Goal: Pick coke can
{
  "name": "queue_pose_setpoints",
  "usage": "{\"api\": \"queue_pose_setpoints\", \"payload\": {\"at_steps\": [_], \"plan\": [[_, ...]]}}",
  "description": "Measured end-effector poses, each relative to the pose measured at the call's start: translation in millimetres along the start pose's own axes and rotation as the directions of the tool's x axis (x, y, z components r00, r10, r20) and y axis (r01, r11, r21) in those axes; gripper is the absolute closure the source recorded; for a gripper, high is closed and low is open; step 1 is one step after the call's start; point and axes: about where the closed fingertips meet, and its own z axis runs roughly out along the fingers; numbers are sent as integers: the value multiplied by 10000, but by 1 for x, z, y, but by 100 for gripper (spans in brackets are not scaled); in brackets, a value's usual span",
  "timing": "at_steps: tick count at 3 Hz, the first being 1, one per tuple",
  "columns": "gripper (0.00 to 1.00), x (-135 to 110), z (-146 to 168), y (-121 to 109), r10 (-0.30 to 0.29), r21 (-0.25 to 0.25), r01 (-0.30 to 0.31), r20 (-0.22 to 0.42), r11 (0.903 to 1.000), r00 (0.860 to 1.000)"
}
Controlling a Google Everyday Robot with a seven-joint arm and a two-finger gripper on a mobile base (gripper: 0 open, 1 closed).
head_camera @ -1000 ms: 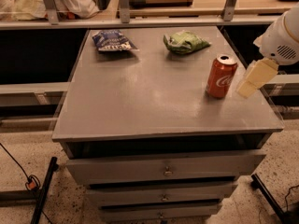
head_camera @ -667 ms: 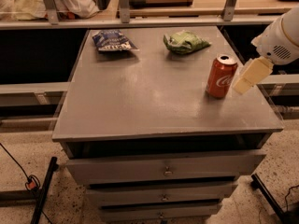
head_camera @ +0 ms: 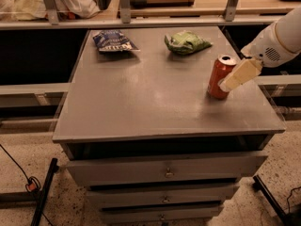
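Grey tabletop (head_camera: pixel 150 102), blue snack bag (head_camera: pixel 113 40) lying near the far left corner, green snack bag (head_camera: pixel 186 42) near the far edge towards the right, coke can (head_camera: pixel 220 76) upright near the right edge, gripper (head_camera: pixel 237 74) just beside it over that edge.

The can (head_camera: pixel 216 79) was small, round and red, with a shiny silver top. It stood straight up on the gray table (head_camera: pixel 141 102), near the right edge. The gripper (head_camera: pixel 230 82) was right at the can's right side, up by its top.
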Motion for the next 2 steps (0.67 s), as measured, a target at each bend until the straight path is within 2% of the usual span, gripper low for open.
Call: {"api": "queue_pose_setpoints", "payload": {"at_steps": [2], "plan": [[65,-11,19,4,454,-645,-416,584,9970,9973]]}}
